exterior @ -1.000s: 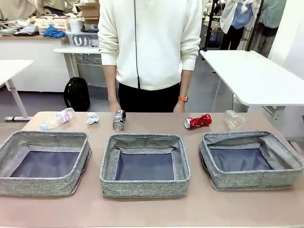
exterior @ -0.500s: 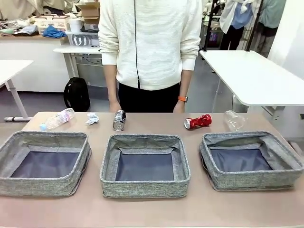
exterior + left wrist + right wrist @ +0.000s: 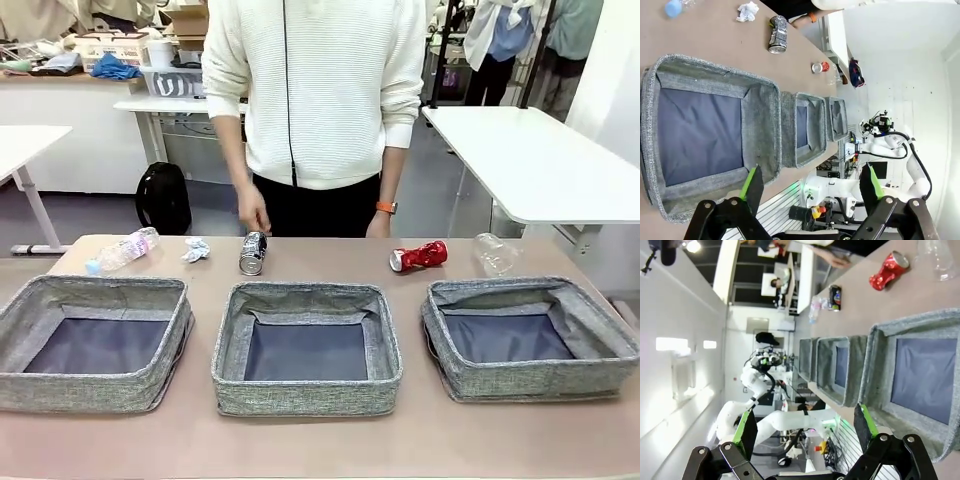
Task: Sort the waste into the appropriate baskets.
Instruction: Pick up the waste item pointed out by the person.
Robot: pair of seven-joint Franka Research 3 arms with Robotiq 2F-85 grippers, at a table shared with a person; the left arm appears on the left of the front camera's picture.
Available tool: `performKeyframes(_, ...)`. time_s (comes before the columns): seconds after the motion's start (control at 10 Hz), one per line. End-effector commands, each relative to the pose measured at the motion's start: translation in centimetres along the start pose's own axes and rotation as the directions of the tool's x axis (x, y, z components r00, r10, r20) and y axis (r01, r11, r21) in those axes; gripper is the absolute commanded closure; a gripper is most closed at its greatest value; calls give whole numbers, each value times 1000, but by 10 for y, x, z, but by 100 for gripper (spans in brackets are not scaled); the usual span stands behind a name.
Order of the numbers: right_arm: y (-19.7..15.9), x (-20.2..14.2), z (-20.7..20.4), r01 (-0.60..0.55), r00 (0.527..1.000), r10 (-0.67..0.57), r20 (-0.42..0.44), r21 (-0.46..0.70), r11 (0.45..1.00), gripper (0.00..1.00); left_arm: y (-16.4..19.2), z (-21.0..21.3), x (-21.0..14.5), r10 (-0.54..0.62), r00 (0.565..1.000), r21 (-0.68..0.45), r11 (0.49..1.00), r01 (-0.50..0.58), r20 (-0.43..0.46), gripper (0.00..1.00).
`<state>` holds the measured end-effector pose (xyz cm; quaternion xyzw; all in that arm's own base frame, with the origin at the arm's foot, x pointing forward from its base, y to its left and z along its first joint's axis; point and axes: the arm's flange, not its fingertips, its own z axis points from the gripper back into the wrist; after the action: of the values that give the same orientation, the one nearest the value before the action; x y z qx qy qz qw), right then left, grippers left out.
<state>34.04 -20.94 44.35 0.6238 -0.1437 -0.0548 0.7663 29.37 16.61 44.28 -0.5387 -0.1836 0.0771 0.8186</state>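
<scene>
- Here the middle basket [image 3: 305,293], left basket [image 3: 95,287] and right basket [image 3: 520,288] show bare floors.
- Behind the middle basket, a person's hand [image 3: 254,214] hangs above the can [image 3: 252,253].
- The left gripper [image 3: 810,175] and right gripper [image 3: 805,419] stand wide open.

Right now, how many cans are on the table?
2. The silver-black can lies past the far-left corner of the middle basket; the red can lies past the gap between it and the right basket.

On my worktop [image 3: 300,445] the left basket [image 3: 90,392], middle basket [image 3: 305,396] and right basket [image 3: 530,379] sit abreast; behind them, left to right: bottle [image 3: 122,250], paper wad [image 3: 195,249], can [image 3: 252,252], second can [image 3: 418,256], second bottle [image 3: 494,252].
</scene>
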Motion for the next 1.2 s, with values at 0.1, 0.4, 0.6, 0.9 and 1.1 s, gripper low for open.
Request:
performKeyframes(0.1,-2,-2,0,-28,1000,28,-11,5,1000,0,1,-1,1,-22,1000,-23,999,22,7,0)
performKeyframes(0.4,-2,-2,0,-28,1000,28,-11,5,1000,0,1,-1,1,-22,1000,-23,999,22,7,0)
performKeyframes(0.6,-2,-2,0,-28,1000,28,-11,5,1000,0,1,-1,1,-22,1000,-23,999,22,7,0)
performKeyframes(0.9,-2,-2,0,-28,1000,28,-11,5,1000,0,1,-1,1,-22,1000,-23,999,22,7,0)
performKeyframes(1.1,-2,-2,0,-28,1000,28,-11,5,1000,0,1,-1,1,-22,1000,-23,999,22,7,0)
